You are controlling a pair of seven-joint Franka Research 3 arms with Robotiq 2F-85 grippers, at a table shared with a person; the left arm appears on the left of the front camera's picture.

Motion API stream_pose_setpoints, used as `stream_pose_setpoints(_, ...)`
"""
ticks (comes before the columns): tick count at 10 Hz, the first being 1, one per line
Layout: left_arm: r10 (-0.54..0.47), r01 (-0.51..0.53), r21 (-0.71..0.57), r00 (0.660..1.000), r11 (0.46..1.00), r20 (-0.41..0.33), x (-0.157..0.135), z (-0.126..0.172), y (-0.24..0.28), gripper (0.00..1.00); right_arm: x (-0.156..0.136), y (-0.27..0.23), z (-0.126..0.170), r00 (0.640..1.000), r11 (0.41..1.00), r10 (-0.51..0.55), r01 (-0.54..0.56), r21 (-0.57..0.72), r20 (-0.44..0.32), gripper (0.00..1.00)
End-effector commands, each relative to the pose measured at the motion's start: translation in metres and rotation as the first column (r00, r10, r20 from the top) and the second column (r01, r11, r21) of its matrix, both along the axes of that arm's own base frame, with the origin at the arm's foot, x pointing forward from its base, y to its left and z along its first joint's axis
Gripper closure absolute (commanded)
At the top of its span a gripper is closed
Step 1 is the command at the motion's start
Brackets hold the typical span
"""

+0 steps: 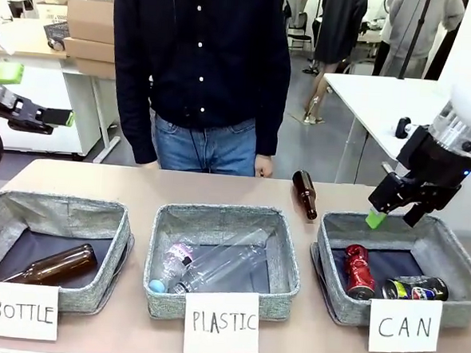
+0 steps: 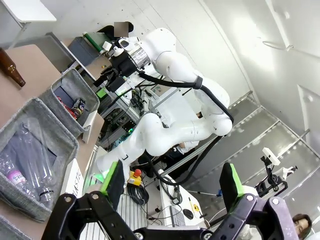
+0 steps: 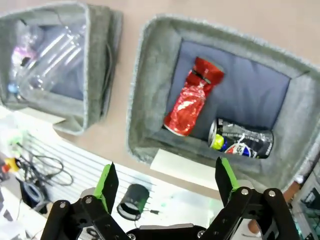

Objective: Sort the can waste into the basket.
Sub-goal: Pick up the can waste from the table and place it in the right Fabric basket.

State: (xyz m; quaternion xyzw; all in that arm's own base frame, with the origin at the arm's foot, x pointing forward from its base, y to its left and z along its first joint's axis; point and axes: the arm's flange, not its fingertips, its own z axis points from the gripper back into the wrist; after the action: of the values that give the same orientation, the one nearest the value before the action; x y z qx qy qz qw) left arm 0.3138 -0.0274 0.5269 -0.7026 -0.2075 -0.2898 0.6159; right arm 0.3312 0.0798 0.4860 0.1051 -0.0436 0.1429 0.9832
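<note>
Grey woven fabric walled the basket point(image 1: 447, 245) behind the "CAN" sign, and I saw both pieces of can waste already lying on its dark base: the red can point(image 1: 359, 271) and, just beside it, the dark can point(image 1: 417, 288) with blue and yellow print. My right gripper point(image 1: 397, 212) hung over the basket's far rim with its jaws spread and nothing between them. My left gripper point(image 1: 29, 92) sat well off at the other side, likewise spread and empty. I judged the sorting not yet done; the brown bottle on the table was still left.
</note>
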Motion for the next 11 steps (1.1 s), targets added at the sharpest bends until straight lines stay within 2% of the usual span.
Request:
stream_pose_setpoints(1,0.007,-0.008,-0.019,1.0,1.0,-0.012,-0.001,0.005,-0.003,0.0,0.004,-0.001,-0.002,1.0,0.997,-0.014,0.014,0.076,0.006,0.0)
stream_pose_setpoints(2,0.007,-0.008,-0.019,1.0,1.0,-0.012,-0.001,0.005,-0.003,0.0,0.005,-0.001,0.003,0.998,0.986,-0.033,0.024,0.165,0.052,0.0)
stream_pose_setpoints(3,0.007,-0.008,-0.019,1.0,1.0,-0.012,-0.001,0.005,-0.003,0.0,-0.002,-0.003,0.018,0.977,0.939,-0.034,-0.041,0.341,0.211,0.0)
stream_pose_setpoints(4,0.007,-0.008,-0.019,1.0,1.0,-0.012,-0.001,0.005,-0.003,0.0,-0.014,-0.007,0.037,0.936,0.757,-0.001,-0.23,0.612,0.352,0.0)
stream_pose_setpoints(5,0.007,-0.008,-0.019,1.0,1.0,-0.012,-0.001,0.005,-0.003,0.0,-0.02,-0.016,0.053,0.934,0.455,-0.094,-0.269,0.849,0.345,0.0)
stream_pose_setpoints(6,0.007,-0.008,-0.019,1.0,1.0,-0.012,-0.001,0.005,-0.003,0.0,-0.025,-0.021,0.064,0.937,0.204,-0.101,-0.31,0.929,0.335,0.0)
stream_pose_setpoints(7,0.007,-0.008,-0.019,1.0,1.0,-0.012,-0.001,0.005,-0.003,0.0,-0.027,-0.023,0.068,0.949,0.069,-0.109,-0.289,0.955,0.295,0.0)
stream_pose_setpoints(8,0.007,-0.008,-0.019,1.0,1.0,-0.012,-0.001,0.005,-0.003,0.0,-0.026,-0.023,0.069,0.954,0.054,-0.135,-0.263,0.963,0.268,0.0)
stream_pose_setpoints(9,0.007,-0.008,-0.019,1.0,1.0,-0.012,-0.001,0.005,-0.003,0.0,-0.026,-0.025,0.089,0.962,0.708,-0.158,-0.048,0.704,0.224,0.0)
stream_pose_setpoints(11,0.007,-0.008,-0.019,1.0,1.0,-0.012,-0.001,0.005,-0.003,0.0,-0.026,-0.025,0.089,0.962,0.708,-0.158,-0.048,0.704,0.224,0.0)
